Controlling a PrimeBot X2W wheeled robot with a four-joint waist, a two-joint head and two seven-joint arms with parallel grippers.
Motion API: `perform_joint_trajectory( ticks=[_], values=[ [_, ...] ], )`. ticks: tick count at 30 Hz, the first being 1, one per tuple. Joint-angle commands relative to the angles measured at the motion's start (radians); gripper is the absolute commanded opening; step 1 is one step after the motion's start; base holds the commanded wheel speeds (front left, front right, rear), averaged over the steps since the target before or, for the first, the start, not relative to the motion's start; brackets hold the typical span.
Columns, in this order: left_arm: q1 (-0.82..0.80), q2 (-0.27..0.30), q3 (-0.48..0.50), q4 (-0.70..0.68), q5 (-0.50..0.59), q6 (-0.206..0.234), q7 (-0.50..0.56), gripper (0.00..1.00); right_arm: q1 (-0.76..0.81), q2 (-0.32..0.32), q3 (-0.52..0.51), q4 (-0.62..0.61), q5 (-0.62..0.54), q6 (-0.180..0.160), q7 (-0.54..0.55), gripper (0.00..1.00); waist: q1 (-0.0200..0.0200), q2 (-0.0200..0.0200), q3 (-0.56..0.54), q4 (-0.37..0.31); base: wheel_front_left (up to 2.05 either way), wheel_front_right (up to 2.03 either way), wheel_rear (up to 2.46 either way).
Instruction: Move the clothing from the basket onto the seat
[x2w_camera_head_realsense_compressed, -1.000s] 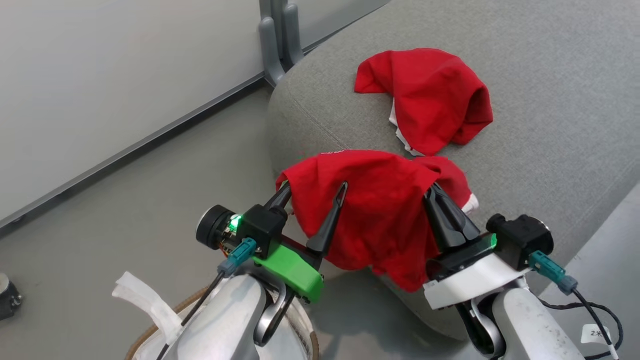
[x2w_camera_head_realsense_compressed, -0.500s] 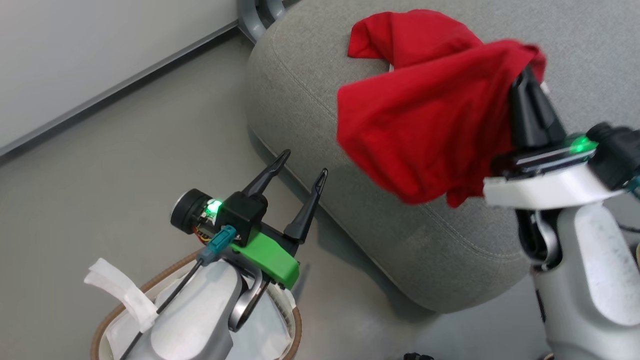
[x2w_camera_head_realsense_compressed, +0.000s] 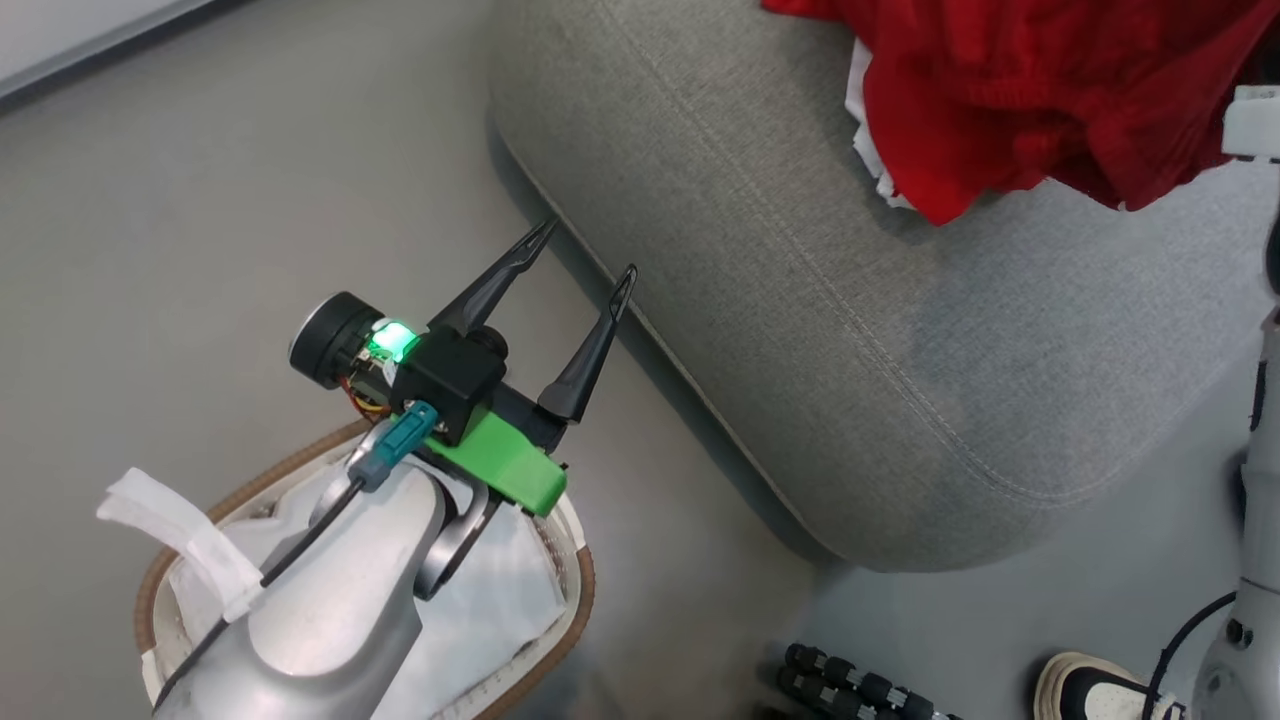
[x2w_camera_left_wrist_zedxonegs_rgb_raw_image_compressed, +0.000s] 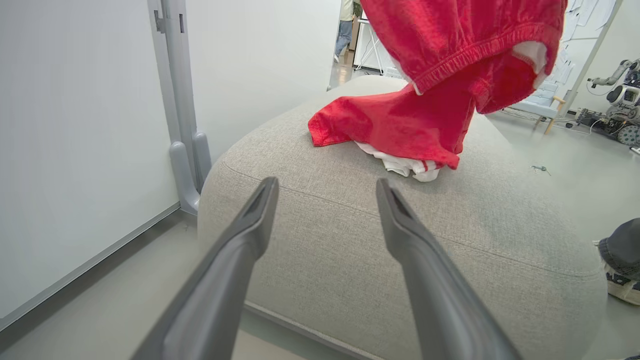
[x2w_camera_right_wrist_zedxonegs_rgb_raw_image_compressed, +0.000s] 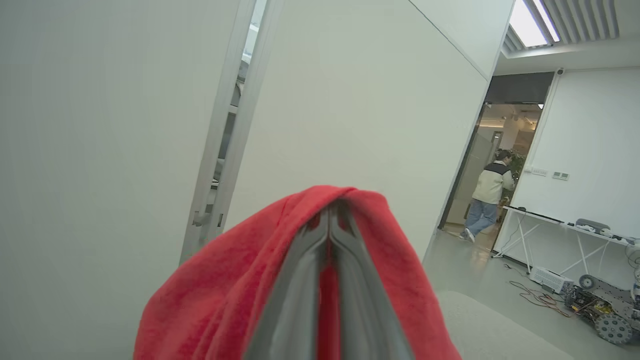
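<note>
My left gripper (x2w_camera_head_realsense_compressed: 589, 246) had let go: wide open, empty, between the basket (x2w_camera_head_realsense_compressed: 583, 585) and the seat. My right gripper (x2w_camera_right_wrist_zedxonegs_rgb_raw_image_compressed: 332, 207), clamped on the red shorts (x2w_camera_left_wrist_zedxonegs_rgb_raw_image_compressed: 450, 40), had carried them above the seat (x2w_camera_left_wrist_zedxonegs_rgb_raw_image_compressed: 350, 240); release remained.

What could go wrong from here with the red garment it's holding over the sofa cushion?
1. The held red garment is draped over the shut right gripper, so it may cling when the jaws open.
2. Its hem hangs low over the lying red garment on the sofa cushion and might drag that one toward the edge.
3. A person's shoe stands close beside the cushion and could be bumped if the robot shifts.
</note>
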Motion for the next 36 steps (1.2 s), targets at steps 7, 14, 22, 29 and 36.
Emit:
perform_joint_trajectory(
  ticks=[7, 14, 22, 29, 36],
  values=[
    [-0.066, 0.035, 0.000, -0.036, 0.009, -0.005, 0.001, 1.00, -0.068, -0.012, -0.107, 0.157, -0.059, -0.001, -0.002, 0.00, -0.0001, 0.0000, 0.143, 0.108, 0.00, 0.00, 0.00],
    [-0.068, 0.045, 0.005, -0.042, 0.013, -0.005, 0.001, 1.00, -0.042, 0.021, -0.183, 0.317, -0.095, -0.001, -0.002, 0.00, -0.0001, 0.0000, 0.180, 0.140, 0.00, 0.00, 0.00],
    [-0.034, 0.029, 0.026, -0.022, 0.003, -0.003, 0.001, 1.00, 0.033, 0.050, -0.207, 0.385, -0.083, -0.001, -0.002, 0.00, -0.0001, 0.0000, 0.145, 0.144, 0.00, 0.00, 0.00],
    [0.018, -0.012, 0.079, -0.002, -0.003, 0.001, 0.001, 1.00, 0.149, 0.047, -0.171, 0.357, -0.056, -0.001, -0.002, 1.00, -0.0001, 0.0000, 0.041, 0.153, 0.00, 0.00, 0.00],
    [0.092, -0.060, 0.153, 0.009, 0.006, 0.001, 0.001, 1.00, 0.258, 0.031, -0.099, 0.298, -0.014, -0.001, -0.002, 1.00, -0.0001, 0.0000, -0.060, 0.193, 0.00, 0.00, 0.00]
  ],
)
